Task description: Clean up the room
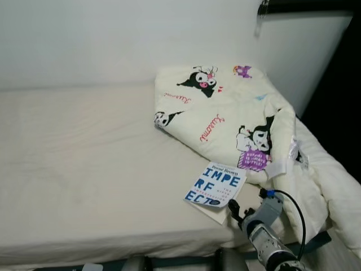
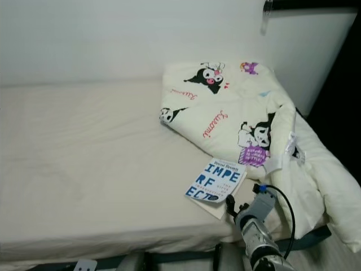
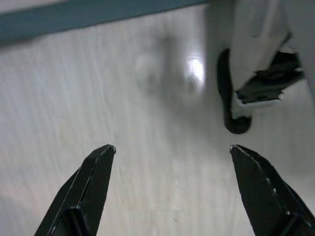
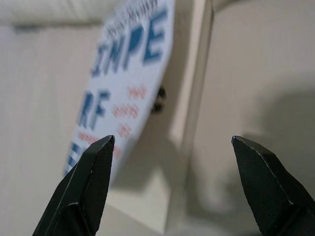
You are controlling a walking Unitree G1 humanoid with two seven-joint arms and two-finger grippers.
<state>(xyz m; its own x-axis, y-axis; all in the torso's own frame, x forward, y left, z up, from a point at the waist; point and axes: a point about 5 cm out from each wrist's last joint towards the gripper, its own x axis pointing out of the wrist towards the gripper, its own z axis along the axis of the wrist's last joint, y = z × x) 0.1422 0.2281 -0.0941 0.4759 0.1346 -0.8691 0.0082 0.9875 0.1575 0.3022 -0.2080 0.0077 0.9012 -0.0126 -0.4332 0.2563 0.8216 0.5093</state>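
Your right gripper [image 4: 172, 162] hovers with its fingers spread wide just short of the book [image 1: 215, 184], which lies on the bed [image 1: 84, 169] near the front edge, touching the folded cartoon-print blanket [image 1: 225, 116]. Your left gripper [image 3: 172, 167] hangs over pale floor [image 3: 123, 98], fingers likewise spread apart

wall [image 1: 113, 39]: plain white | bed [image 1: 84, 169]: cream sheet (wrinkled) | floor [image 3: 123, 113]: pale wood

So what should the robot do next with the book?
Probably ease the right end effector forward around the book's near corner and close: its fingers are open, just short of the book on the bed.
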